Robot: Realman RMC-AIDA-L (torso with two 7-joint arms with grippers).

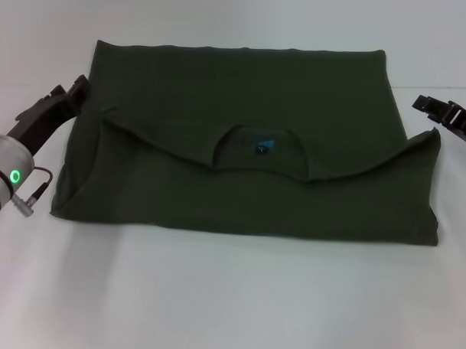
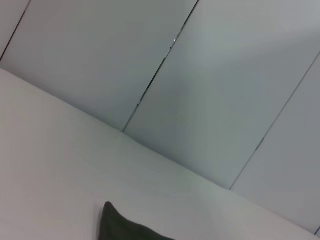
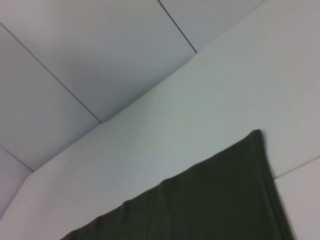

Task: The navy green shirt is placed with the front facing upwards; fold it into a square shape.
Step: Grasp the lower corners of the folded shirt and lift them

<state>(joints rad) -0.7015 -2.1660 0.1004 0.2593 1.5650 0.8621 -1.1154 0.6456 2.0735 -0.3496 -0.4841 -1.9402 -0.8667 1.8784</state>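
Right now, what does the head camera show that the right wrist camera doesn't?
Only the head view shows the whole folded shirt, its collar with the blue neck label, the left gripper at the shirt's left edge and the right gripper by its right edge. Unlike the head view, the right wrist view shows the panelled wall behind the table. Both show the green shirt lying on the white table.

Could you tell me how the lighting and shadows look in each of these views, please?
Head view: soft, even light, with a faint shadow under the navy green shirt along its near edge and no glare. Left wrist view: a broad, soft shadow falls across the wall panels. Right wrist view: flat light, no clear shadow.
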